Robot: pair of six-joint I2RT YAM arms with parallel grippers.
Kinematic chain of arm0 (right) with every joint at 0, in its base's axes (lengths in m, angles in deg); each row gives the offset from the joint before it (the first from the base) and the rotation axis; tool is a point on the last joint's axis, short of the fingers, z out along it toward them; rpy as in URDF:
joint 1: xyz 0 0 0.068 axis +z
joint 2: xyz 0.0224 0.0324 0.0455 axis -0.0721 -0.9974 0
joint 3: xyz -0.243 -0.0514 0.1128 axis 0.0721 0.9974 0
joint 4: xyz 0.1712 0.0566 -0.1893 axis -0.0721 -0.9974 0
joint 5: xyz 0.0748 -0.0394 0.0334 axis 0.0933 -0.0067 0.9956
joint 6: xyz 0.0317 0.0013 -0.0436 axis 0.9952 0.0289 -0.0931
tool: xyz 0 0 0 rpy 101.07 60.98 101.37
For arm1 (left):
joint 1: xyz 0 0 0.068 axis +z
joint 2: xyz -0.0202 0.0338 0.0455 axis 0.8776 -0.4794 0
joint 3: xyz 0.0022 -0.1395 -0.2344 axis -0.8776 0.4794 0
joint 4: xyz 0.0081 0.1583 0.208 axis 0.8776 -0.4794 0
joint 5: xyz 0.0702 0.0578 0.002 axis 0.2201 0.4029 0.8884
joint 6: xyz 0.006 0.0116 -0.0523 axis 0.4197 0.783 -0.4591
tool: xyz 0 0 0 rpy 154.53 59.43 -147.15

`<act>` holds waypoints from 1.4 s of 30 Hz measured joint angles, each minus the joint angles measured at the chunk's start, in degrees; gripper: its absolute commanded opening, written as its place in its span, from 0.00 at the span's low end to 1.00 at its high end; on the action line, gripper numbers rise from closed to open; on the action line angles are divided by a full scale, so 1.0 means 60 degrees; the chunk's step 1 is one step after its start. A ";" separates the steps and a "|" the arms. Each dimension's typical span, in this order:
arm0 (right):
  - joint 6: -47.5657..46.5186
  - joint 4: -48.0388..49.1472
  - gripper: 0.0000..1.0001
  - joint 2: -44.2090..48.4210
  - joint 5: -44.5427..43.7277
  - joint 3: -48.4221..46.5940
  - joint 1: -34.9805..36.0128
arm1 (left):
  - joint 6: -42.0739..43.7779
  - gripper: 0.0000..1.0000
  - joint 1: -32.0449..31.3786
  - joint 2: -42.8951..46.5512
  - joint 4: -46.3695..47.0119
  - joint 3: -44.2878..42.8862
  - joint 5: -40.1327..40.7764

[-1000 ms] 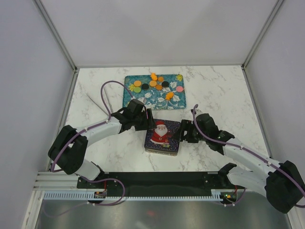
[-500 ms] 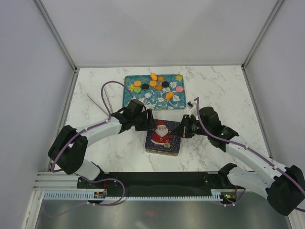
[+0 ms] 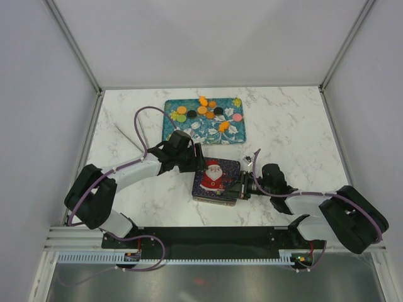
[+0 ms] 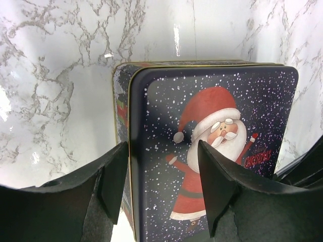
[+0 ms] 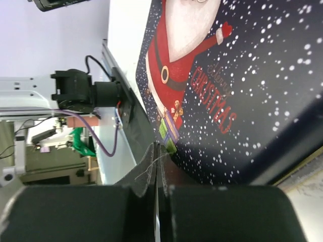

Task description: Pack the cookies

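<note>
Dark-blue tin (image 3: 215,180) lies shut mid-frame: my left pincer (image 4: 161,151) spreads wide over its upper-left edge, apparently steadying it; my right pincer (image 5: 156,151), pinched closed, noses its right rim. The cookies (image 3: 203,111) wait on the tray (image 3: 189,129) above.

Lab robot cell: white panels (image 3: 214,38), aluminium frame (image 3: 71,41).

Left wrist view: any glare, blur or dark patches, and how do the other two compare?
Left wrist: white glare streaks on the marble table; the tin is sharp, the left claw near, dark and featureless. Right wrist: tin print crisp, the shut right claw a black mass at the bottom. Top external: even light, sharp, cookies small but distinct.
</note>
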 measured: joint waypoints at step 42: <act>0.1293 0.5096 0.00 -0.2827 0.0692 0.0550 0.0186 | 0.0000 0.64 0.0007 -0.0011 -0.0004 -0.0102 -0.0164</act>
